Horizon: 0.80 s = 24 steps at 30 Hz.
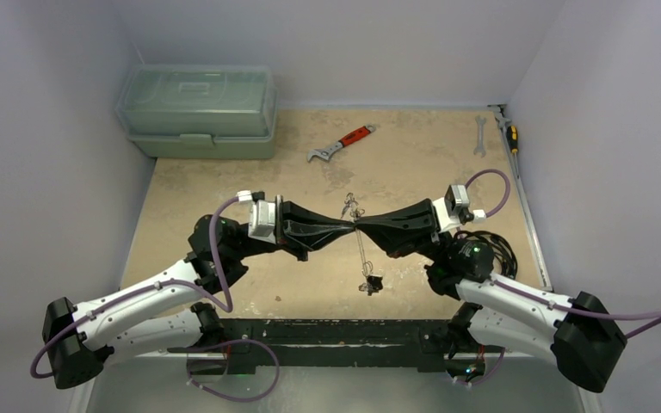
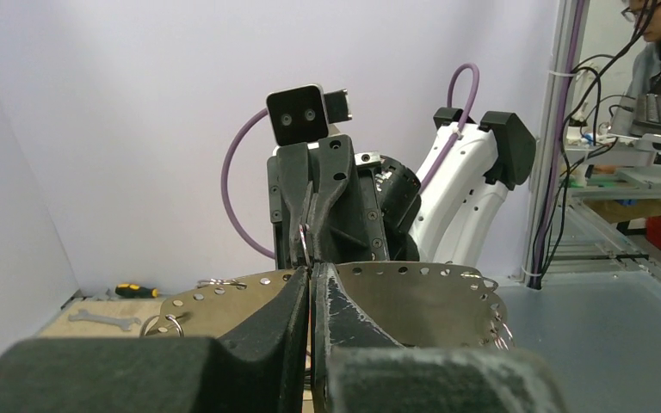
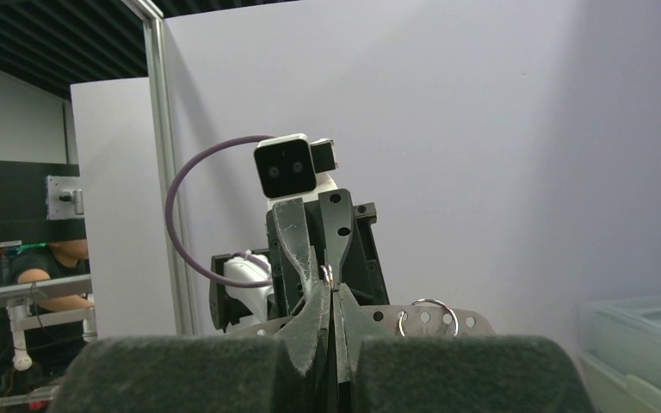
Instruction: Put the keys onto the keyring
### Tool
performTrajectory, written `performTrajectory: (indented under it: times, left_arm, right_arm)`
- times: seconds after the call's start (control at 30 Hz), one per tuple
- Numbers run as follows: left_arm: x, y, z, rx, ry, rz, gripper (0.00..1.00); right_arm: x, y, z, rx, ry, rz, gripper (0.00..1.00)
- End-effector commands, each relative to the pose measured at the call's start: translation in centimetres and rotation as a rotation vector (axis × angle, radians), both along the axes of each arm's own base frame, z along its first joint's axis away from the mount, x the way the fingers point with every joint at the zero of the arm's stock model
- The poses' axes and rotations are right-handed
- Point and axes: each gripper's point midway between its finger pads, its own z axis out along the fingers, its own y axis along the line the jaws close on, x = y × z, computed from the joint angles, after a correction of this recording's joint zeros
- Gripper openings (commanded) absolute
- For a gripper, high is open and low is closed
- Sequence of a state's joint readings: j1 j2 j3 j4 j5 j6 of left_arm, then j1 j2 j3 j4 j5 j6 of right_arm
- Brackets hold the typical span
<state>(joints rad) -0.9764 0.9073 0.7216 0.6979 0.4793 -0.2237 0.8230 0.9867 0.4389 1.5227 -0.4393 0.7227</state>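
Above the middle of the tan tabletop [image 1: 447, 172], the black left gripper [image 1: 347, 224] and the black right gripper [image 1: 367, 226] meet tip to tip. Both are clenched on the thin silvery wire keyring [image 1: 362, 249], which is barely traceable from overhead. Small tagged metal keys [image 1: 371, 284] dangle below in a dark clump, their colours indistinct.

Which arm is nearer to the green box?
Left. The left arm lies just in front of the green box; the right arm lies far off to its right.

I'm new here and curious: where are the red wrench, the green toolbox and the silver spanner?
red wrench [image 1: 349, 139]: top view, its handle.
green toolbox [image 1: 198, 101]: top view, its lid.
silver spanner [image 1: 480, 136]: top view, its shaft.
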Motion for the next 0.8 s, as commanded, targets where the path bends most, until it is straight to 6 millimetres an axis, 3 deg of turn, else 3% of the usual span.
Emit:
performTrajectory:
  times: [0.0,0.77]
  left_arm:
    - [-0.13,-0.16,1.23,-0.034,-0.016,-0.012,0.00]
    - [0.29,0.08,1.31,-0.003,0.005,0.019,0.00]
  right_arm:
    - [-5.33,-5.13,5.55,0.269,-0.261,0.029,0.00]
    - [-5.01,-4.91,4.90,0.257,-0.247,0.021,0.00]
